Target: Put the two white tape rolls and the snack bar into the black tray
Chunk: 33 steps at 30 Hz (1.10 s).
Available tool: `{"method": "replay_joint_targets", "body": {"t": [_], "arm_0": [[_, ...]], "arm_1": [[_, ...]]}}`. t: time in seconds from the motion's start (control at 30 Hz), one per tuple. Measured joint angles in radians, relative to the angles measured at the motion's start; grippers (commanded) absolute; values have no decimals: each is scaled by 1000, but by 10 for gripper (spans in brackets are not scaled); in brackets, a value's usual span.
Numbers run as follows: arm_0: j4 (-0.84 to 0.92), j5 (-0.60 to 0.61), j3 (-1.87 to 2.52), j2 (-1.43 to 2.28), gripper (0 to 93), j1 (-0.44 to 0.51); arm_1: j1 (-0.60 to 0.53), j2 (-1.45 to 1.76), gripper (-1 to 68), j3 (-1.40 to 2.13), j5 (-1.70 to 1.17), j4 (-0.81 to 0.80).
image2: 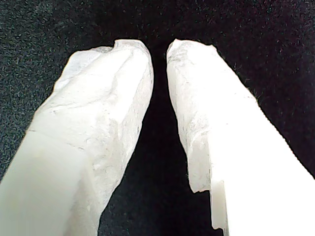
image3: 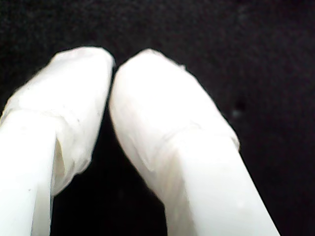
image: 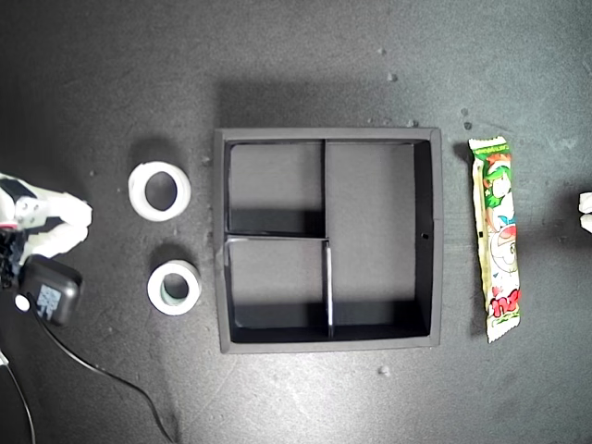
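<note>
A: Where did the black tray [image: 435, 231] sit?

B: In the middle of the dark table [image: 296, 55]. Its two small square compartments faced the exterior view's left, the long one the exterior view's right. All three held nothing.

A: The tape rolls?

B: Both lay flat on the table off the tray's wall toward the exterior view's left, apart from it and from each other. The wider tape roll [image: 159, 190] lay nearer that view's top; the tape roll with the grey core [image: 174, 287] lay below it.

A: The snack bar [image: 495, 240]?

B: On the table just beside the tray, toward the exterior view's right, lying lengthwise along the tray's wall, not touching it.

A: My first gripper [image2: 158, 46]?

B: Narrow gap between the white fingers, nothing between them, dark table beyond.

A: My second gripper [image3: 113, 61]?

B: Tips touching or nearly so, holding nothing.

A: Which arm showed where?

B: Could not tell. An arm [image: 42, 227] with a black box and cable showed at the exterior view's left edge; a white scrap [image: 585, 208] showed at its right edge.
</note>
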Motion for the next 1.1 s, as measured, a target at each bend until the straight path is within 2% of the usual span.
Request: {"method": "replay_joint_targets", "body": {"t": [0.2,0.7,0.93,1.03,1.1], "arm_0": [[0,0,0,0,2,-63],[0,-3,0,0,2,-66],[0,-120,0,0,2,-81],[0,-213,0,0,2,-84],[-12,-222,0,0,1,-84]], "arm_1": [[0,0,24,0,0,0],[8,0,24,0,0,0],[109,0,-1,0,0,-9],[121,0,-2,0,0,-66],[138,0,-3,0,-20,-124]]}}
